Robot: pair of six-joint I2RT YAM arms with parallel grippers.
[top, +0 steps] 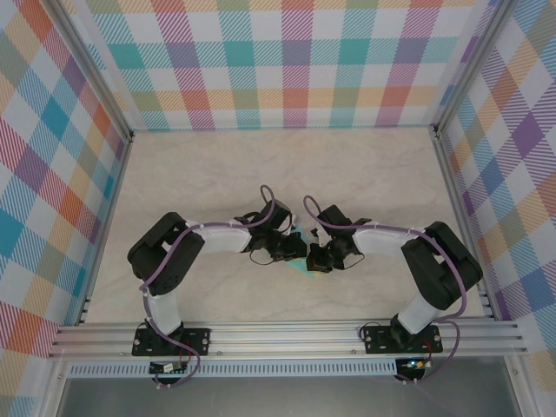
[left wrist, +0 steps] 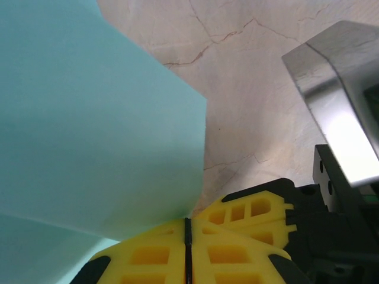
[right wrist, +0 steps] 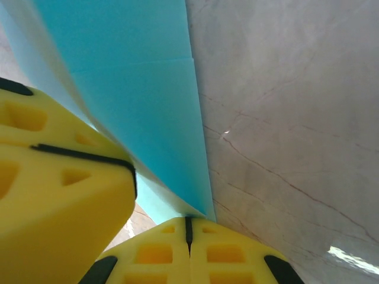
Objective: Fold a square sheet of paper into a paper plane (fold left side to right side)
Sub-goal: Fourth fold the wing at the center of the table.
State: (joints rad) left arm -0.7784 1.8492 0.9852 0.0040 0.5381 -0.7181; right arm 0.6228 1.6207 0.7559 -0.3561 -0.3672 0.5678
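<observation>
From above, the two arms bend inward and meet low over the middle of the marbled tabletop (top: 287, 165), nearer the rail than the plaid back wall (top: 295, 61); the left gripper (top: 292, 253) and the right gripper (top: 319, 258) are nearly touching, and the folded turquoise paper (top: 298, 263) shows as a small sliver between and below them, so this view tells little of its shape or of the jaws.

The left wrist camera gives the grip; the left gripper (left wrist: 187, 228) has its yellow fingers (left wrist: 148, 257) pressed flat together with no gap at the seam, and the lower edge of the paper (left wrist: 89, 118) runs down into that seam, pinched there; the sheet rises as a broad, smooth, pale panel with a slanted upper edge and a straight vertical right edge; to the right stands a bright metal bracket (left wrist: 337, 118) on black hardware, over bare tabletop (left wrist: 254, 71).

The right wrist camera shows what the others do not; the right gripper (right wrist: 189, 225) is likewise closed tight, clamping a narrow bottom corner of the paper (right wrist: 136, 89); here the paper shows more than one layer, a lighter layer edging the deeper turquoise face, and a faint horizontal line crosses it; the left gripper's yellow fingers (right wrist: 59, 201) press against the paper just beside this grip.
</observation>
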